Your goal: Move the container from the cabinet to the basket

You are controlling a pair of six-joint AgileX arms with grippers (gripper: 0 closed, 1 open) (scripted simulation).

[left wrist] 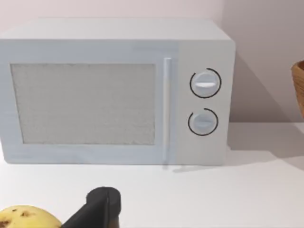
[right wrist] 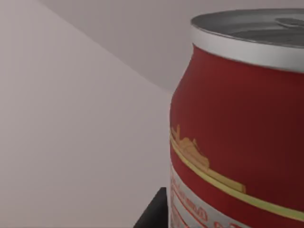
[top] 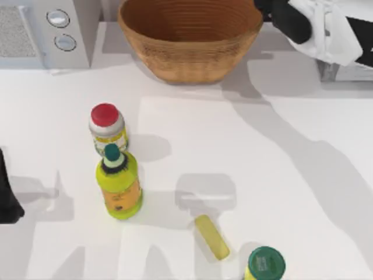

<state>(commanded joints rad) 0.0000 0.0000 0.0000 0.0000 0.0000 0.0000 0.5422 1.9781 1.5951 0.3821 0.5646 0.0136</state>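
Evidently the pickup is done and the carry to the basket is under way: the right wrist view has the container (right wrist: pixel 237 128) very close, red sides and silver top upright against pale walls, apparently out of the cabinet. A dark finger tip (right wrist: pixel 154 211) shows beside the can's lower side, touching it; whether the right gripper is clamped on it or only alongside, I cannot tell. From above, the right arm (top: pixel 309 23) reaches in at the table's far right corner, past the basket (top: pixel 189 58), with a strip of the cabinet (top: pixel 349 71) just below it. The basket sits at the far middle of the table and its ribbed inside holds nothing I can see. So, as a judgement: the can is out and being carried; finishing the crossing to the basket and lowering it in are left. The left arm (top: pixel 9 198) is parked at the left edge, its camera facing the white appliance (left wrist: pixel 114 90) with two knobs; its finger state is unclear. On the table stand a red-capped jar (top: pixel 106 125), a green-capped yellow bottle (top: pixel 118 184) touching it, a small yellow bar (top: pixel 212 237) and another green-capped bottle (top: pixel 265 263).
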